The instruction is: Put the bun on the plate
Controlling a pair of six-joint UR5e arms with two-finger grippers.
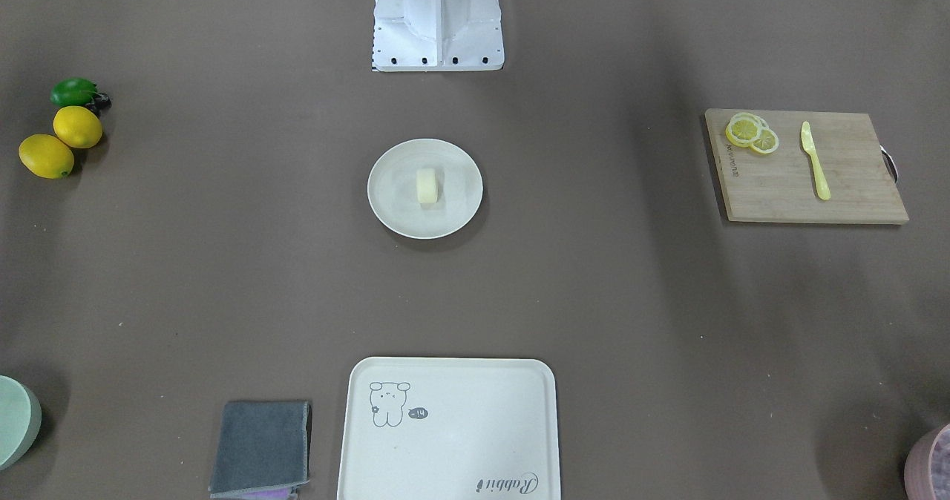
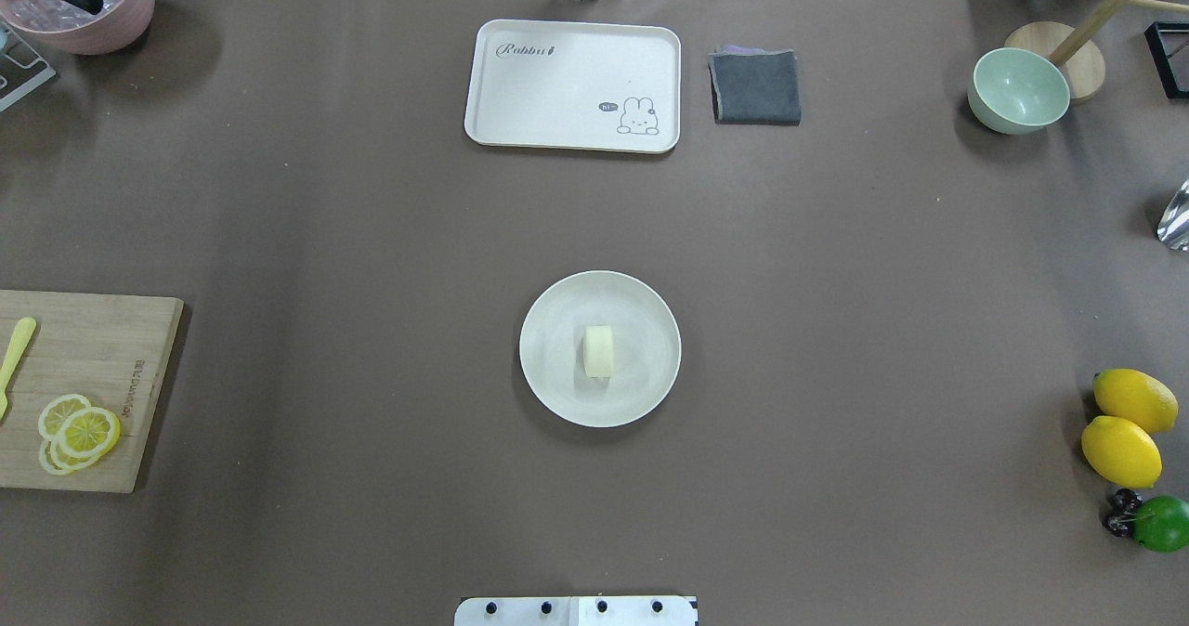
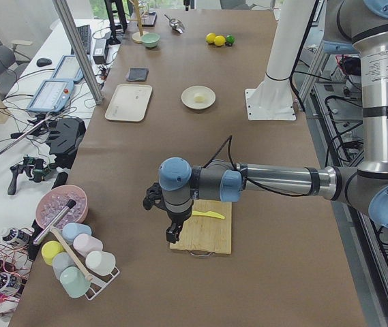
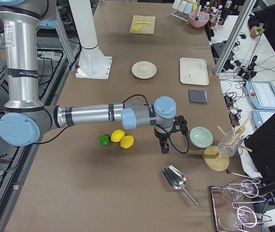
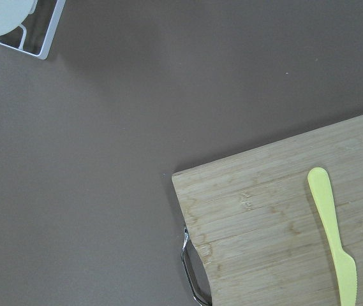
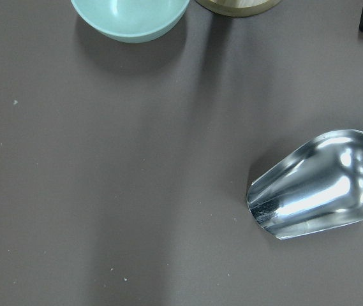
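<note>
The pale cream bun (image 2: pixel 599 351) lies on its side in the middle of the round cream-white plate (image 2: pixel 557 394), at the table's centre; the same bun (image 1: pixel 427 186) and plate (image 1: pixel 390 211) show in the front-facing view. Neither gripper is near them. My left gripper (image 3: pixel 172 235) hangs over the end of the wooden cutting board (image 3: pixel 204 231), far from the plate (image 3: pixel 188 102). My right gripper (image 4: pixel 165 149) hangs near the lemons (image 4: pixel 123 139) at the other end of the table. Both show only in side views, so I cannot tell whether they are open or shut.
A cream tray (image 2: pixel 520 115) with a drawing and a grey cloth (image 2: pixel 756 87) lie beyond the plate. The cutting board (image 2: pixel 111 366) carries lemon slices (image 2: pixel 79 431) and a yellow knife (image 2: pixel 16 352). Lemons (image 2: pixel 1124 426), a lime (image 2: pixel 1163 523), a green bowl (image 2: pixel 1017 90) and a metal scoop (image 6: pixel 318 185) sit at the right end.
</note>
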